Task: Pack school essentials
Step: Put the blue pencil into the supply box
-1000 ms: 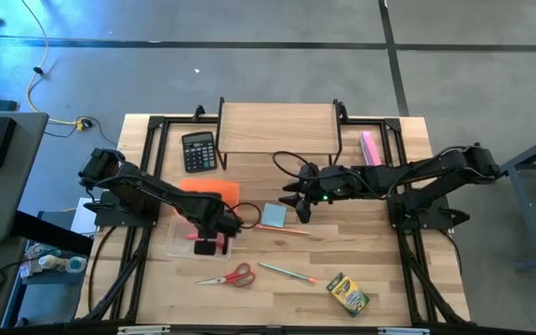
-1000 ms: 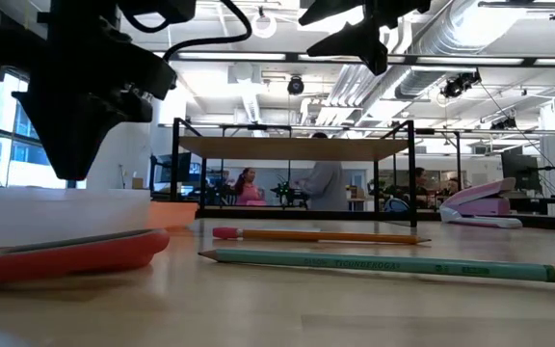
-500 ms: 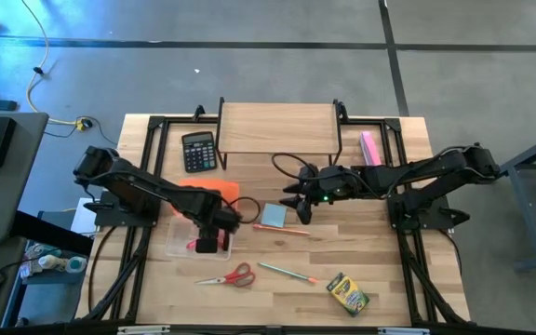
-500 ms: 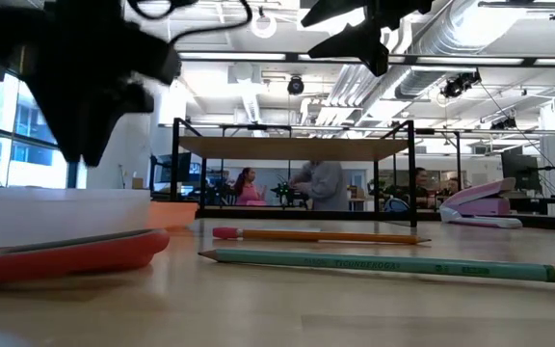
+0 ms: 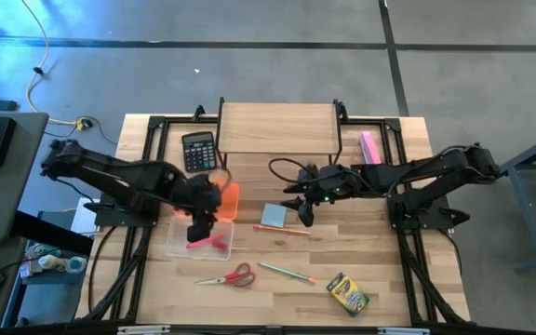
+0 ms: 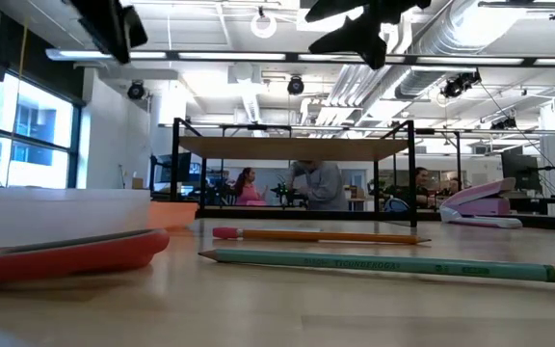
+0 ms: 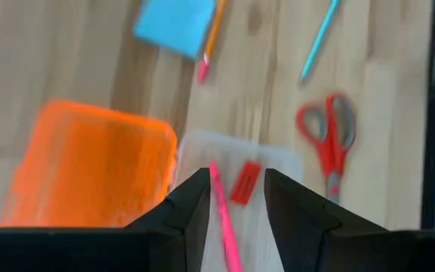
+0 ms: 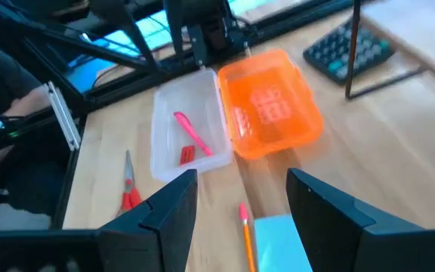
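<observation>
A clear box (image 5: 203,240) with its orange lid (image 5: 228,199) swung open lies at the table's left middle. A pink-red pen (image 7: 223,219) and a small red eraser (image 7: 244,182) lie inside it. My left gripper (image 7: 233,202) hangs open above the box, touching nothing. My right gripper (image 5: 301,212) hovers open above the light blue notepad (image 5: 274,216) and the orange pencil (image 5: 283,229). Near the front edge lie the red-handled scissors (image 5: 232,275), a green pencil (image 5: 287,272) and the crayon box (image 5: 347,294).
A raised wooden shelf (image 5: 277,128) stands at the far middle. A black calculator (image 5: 198,151) lies to its left and a pale pink stapler (image 5: 370,147) to its right. Black frame rails (image 5: 152,140) run along both table sides. People move in the room beyond (image 6: 321,183).
My left gripper has risen from inside the clear box. In the low view it has climbed almost out of the picture. The pen and the eraser lie uncovered in the box. My right gripper has stayed in place.
</observation>
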